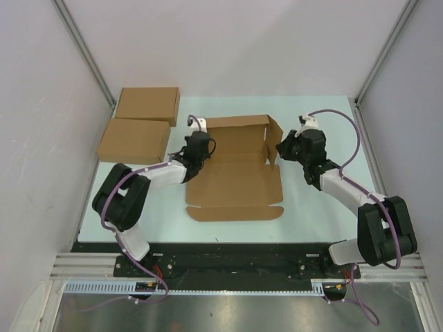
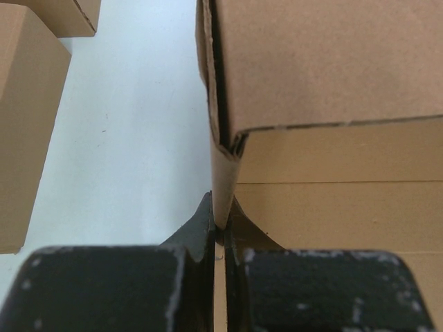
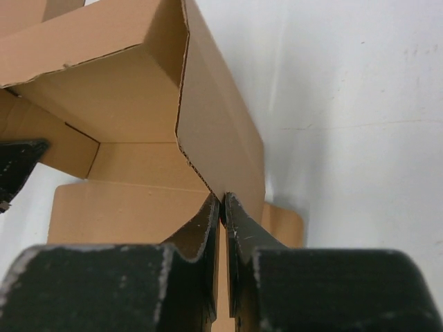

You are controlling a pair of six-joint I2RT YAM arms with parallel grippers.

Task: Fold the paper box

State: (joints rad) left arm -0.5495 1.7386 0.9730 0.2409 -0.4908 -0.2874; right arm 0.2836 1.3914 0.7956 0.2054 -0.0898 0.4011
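- Item under inspection: the paper box (image 1: 235,176) – a plain brown die-cut cardboard mailer, partly formed. It lies on the pale surface (image 1: 311,207) at the centre, between the two arms.
- Condition of the item: the broad panel on the near side lies flat, ending in a narrow strip with rounded corner tabs towards the arm bases. On the far side the panels are raised; the right side wall stands up and leans at an angle.
- Left pincer (image 2: 220,225): fingers together on the left side wall of the paper box. The left wrist view shows the thin upright cardboard edge passing straight between the two black fingers, with the far panel folded over above it.
- Right pincer (image 3: 222,204): fingers clamped on the lower edge of the right side wall. The right wrist view shows the cardboard nipped between the tips, and the wall rising away from them to a creased corner.
- Position of arms: the left arm reaches in from the near left and the right arm from the near right – each meets its own side of the item at about the same depth.
- Other items: two made-up flat brown boxes at the far left of the surface, the farther box (image 1: 147,104) just beside the nearer box (image 1: 133,140), both apart from the paper box.
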